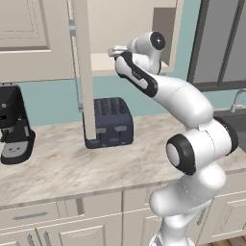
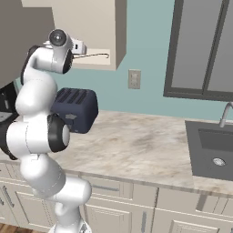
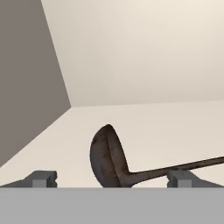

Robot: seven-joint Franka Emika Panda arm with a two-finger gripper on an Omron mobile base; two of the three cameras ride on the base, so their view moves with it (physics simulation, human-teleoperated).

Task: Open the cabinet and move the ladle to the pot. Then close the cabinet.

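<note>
The beige upper cabinet point(image 1: 120, 24) stands open, its door point(image 1: 84, 67) swung out edge-on toward me with the silver bar handle point(image 1: 77, 77) beside it. On the shelf inside lies the black ladle point(image 3: 107, 157), bowl on its side and thin handle running off to the right. The ladle handle point(image 2: 98, 55) also pokes out along the shelf past the hand. My gripper point(image 3: 113, 178) is open inside the cabinet, one fingertip point(image 3: 41, 178) on each side of the ladle's bowl and neck, not touching it. The gripper point(image 1: 115, 50) sits at shelf height. The pot is out of view.
A dark blue toaster point(image 1: 109, 122) stands on the marble counter point(image 1: 57, 163) below the cabinet, with a black coffee machine point(image 1: 14, 125) to its left. A sink point(image 2: 211, 145) with a faucet lies to the right under the window. The open door juts out over the counter.
</note>
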